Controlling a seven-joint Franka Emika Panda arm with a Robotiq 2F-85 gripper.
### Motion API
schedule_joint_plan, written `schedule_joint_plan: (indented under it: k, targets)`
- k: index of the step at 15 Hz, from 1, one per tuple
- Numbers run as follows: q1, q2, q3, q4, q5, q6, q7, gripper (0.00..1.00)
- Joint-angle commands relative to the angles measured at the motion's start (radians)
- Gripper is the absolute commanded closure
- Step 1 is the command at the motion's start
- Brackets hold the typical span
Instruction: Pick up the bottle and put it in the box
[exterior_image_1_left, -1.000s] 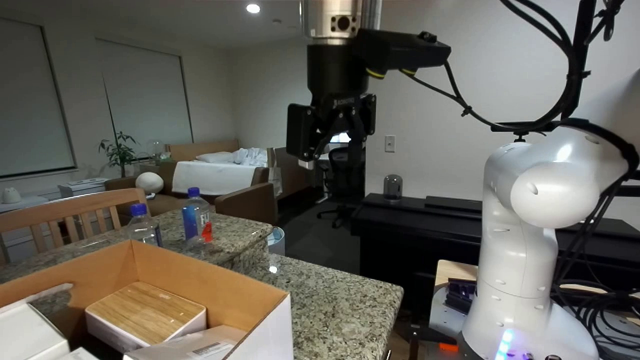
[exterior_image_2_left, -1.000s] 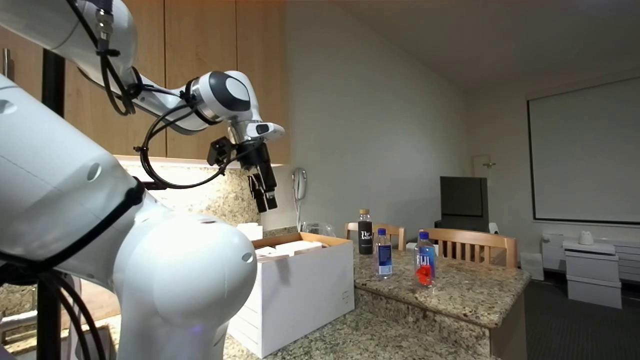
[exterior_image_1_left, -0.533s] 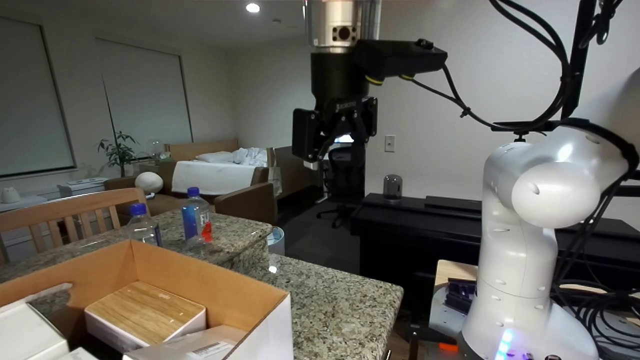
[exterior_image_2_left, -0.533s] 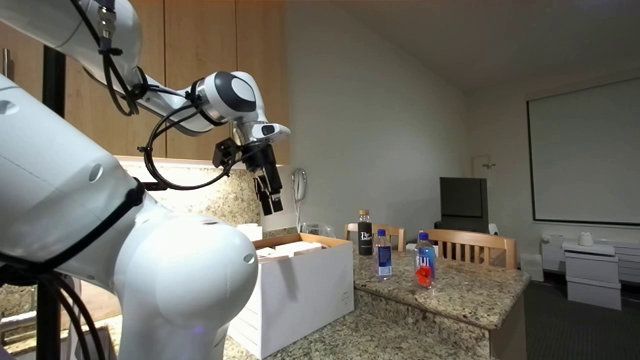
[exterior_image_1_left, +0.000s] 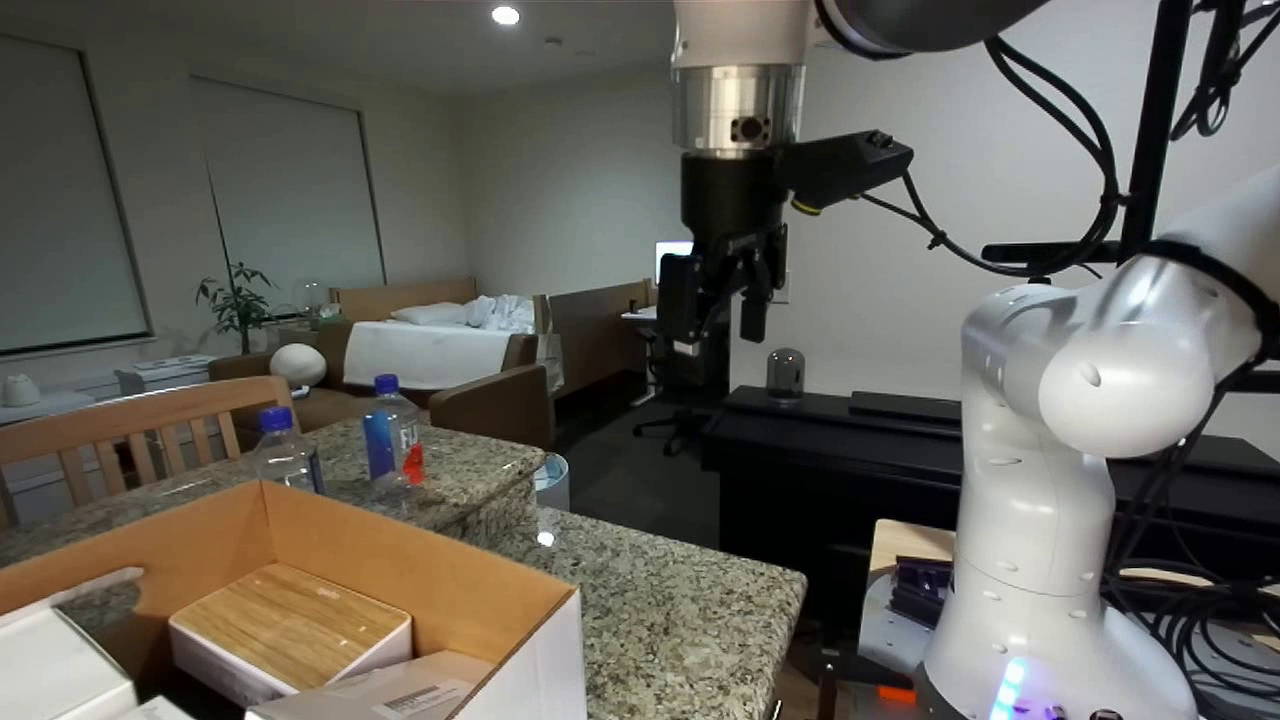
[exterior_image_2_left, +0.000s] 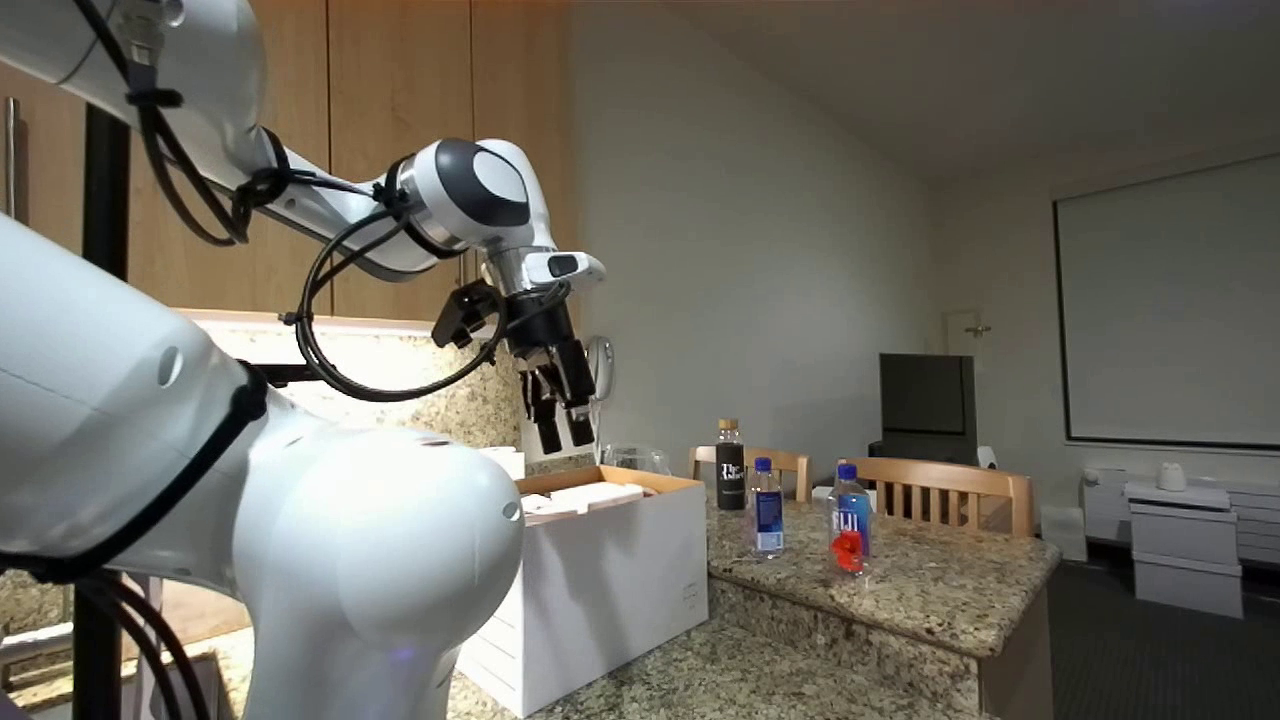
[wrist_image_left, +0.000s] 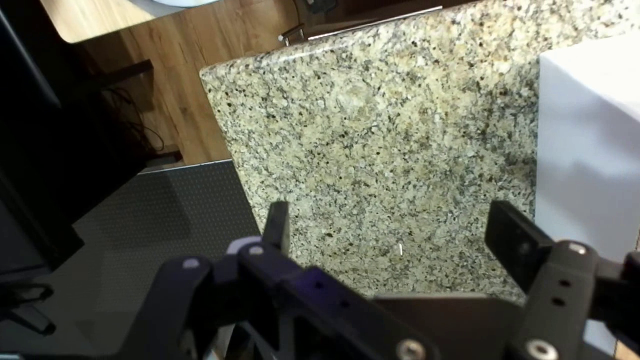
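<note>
The bottle (exterior_image_1_left: 393, 440) is clear with a blue label, a red patch and a blue cap. It stands upright on the raised granite counter in both exterior views (exterior_image_2_left: 850, 518). It is out of the wrist view. The box (exterior_image_1_left: 400, 565) has brown inner walls and white outer sides and stands open-topped on the lower counter (exterior_image_2_left: 615, 590). Its white side shows at the right of the wrist view (wrist_image_left: 580, 170). My gripper (exterior_image_1_left: 718, 325) is open and empty, high above the lower counter (exterior_image_2_left: 565, 433). In the wrist view its fingers (wrist_image_left: 390, 222) are wide apart over bare granite.
A smaller blue-capped bottle (exterior_image_1_left: 288, 455) stands beside the bottle, nearer the box. A dark bottle with a wooden cap (exterior_image_2_left: 730, 470) stands behind. White cartons and a wood-topped block (exterior_image_1_left: 295, 620) lie inside the box. The raised counter (exterior_image_2_left: 940, 575) steps up from the lower one.
My gripper has moved down and to the right in both exterior views, and the arm has shifted with it. It stays open. The bottle and box have not moved.
</note>
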Motion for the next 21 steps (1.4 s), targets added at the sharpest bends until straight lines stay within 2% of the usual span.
schedule_joint_plan:
  k: [1, 5, 13, 21]
  targets:
    - [-0.013, -0.027, 0.0, -0.016, 0.002, -0.002, -0.028, 0.0]
    - [-0.015, -0.083, -0.004, -0.046, 0.002, -0.002, -0.052, 0.0]
    - [-0.015, -0.085, -0.004, -0.046, 0.002, -0.002, -0.053, 0.0]
    - [-0.07, 0.032, -0.027, -0.019, -0.008, 0.187, -0.082, 0.0]
